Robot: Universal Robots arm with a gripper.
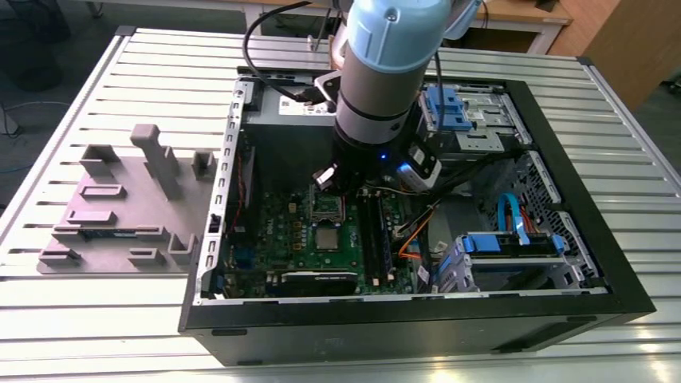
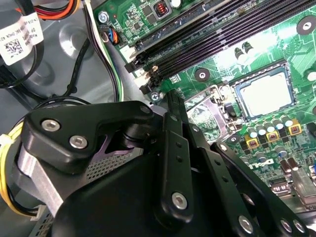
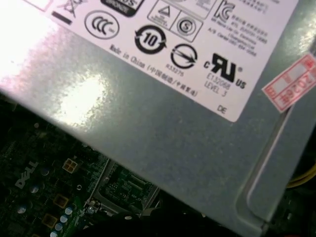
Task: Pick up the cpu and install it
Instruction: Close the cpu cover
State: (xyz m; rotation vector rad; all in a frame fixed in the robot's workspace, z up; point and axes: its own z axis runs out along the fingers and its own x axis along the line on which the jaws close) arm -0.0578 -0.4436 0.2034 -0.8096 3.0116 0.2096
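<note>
One cpu (image 2: 260, 94) (pale, flat) sits socketed on the green board (image 2: 296, 52).

Cpu (image 2: 260, 94) pale matt metal; table (image 1: 96, 327) ribbed bare metal.

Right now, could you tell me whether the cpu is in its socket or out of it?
In: the cpu lies flat inside the socket's dark border, and the metal frame stands open beside it, not over it.

Exterior view is showing one robot arm (image 1: 378, 80) | one open computer case (image 1: 426, 319) | one green board (image 1: 282, 231) lying inside it | one cpu (image 1: 328, 238) | two blue drive brackets (image 1: 447, 108) | one grey tray (image 1: 117, 207) at the exterior view's left
</note>
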